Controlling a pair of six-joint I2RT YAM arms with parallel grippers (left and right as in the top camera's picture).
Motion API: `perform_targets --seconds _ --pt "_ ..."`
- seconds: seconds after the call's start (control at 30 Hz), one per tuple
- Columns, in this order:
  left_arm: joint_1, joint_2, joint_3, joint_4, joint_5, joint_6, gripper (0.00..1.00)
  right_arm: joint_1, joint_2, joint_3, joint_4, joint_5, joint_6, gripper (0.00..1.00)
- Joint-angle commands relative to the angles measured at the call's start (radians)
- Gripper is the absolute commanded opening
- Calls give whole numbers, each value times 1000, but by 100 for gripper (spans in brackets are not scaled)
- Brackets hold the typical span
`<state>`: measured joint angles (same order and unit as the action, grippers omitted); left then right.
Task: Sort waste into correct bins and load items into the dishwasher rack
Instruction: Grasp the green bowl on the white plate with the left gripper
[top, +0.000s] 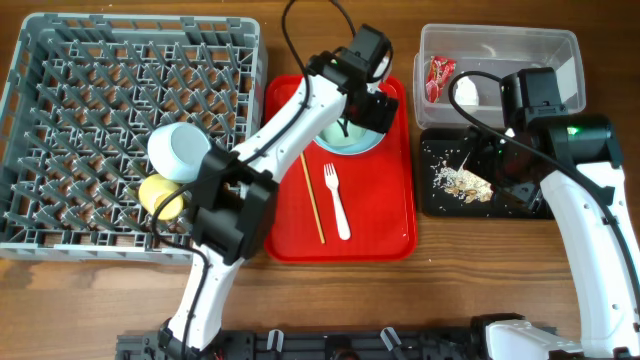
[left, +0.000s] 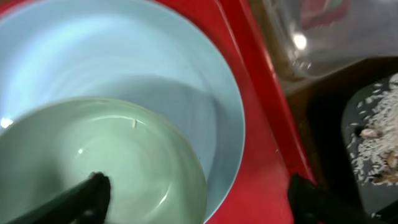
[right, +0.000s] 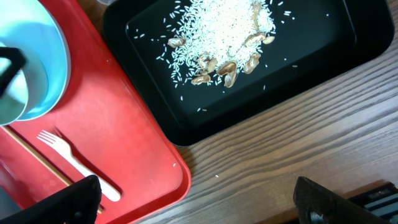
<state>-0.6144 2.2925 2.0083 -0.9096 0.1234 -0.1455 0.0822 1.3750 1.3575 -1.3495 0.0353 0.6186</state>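
Note:
My left gripper (top: 365, 105) (left: 199, 199) is open over the red tray, empty. One finger is inside a pale green dish (left: 112, 162); the other is over the tray outside. The dish sits nested in a pale blue bowl (left: 205, 87) (right: 37, 56). The white fork (top: 337, 200) (right: 74, 165) and the wooden stick (top: 313, 198) lie on the tray. The grey dishwasher rack (top: 60, 120) holds an upturned pale bowl (top: 178, 150) and the yellow cup (top: 160, 195). My right gripper (right: 199, 202) is open and empty, high above the black tray (top: 435, 200) (right: 298, 68), which holds crumbs (top: 465, 182) (right: 224, 37).
The clear tub (top: 500, 45) at the back right holds the red wrapper (top: 437, 78) and the white paper wad (top: 466, 92). The flat red tray (top: 385, 225) (right: 130, 124) lies between the rack and the bins. A few stray crumbs lie on the wood by its corner.

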Motion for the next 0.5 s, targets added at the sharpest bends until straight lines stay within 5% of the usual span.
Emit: perform_targets --seconds 0.0,0.07,0.2,0.33,0.47 --pt "-19 62 0 -24 -32 -1 68 -3 -5 15 -1 20 -17 100" --pt "-22 77 0 -37 -40 -1 56 -3 -5 15 -2 19 -17 100" --pt "-24 79 0 -53 -39 -2 16 -3 -5 15 -2 19 -17 100" --pt "-24 79 0 -76 -39 -2 4 -3 -5 15 -2 20 -17 100" --pt "-24 71 0 -76 -39 -2 4 -3 -5 15 -2 20 -25 100"
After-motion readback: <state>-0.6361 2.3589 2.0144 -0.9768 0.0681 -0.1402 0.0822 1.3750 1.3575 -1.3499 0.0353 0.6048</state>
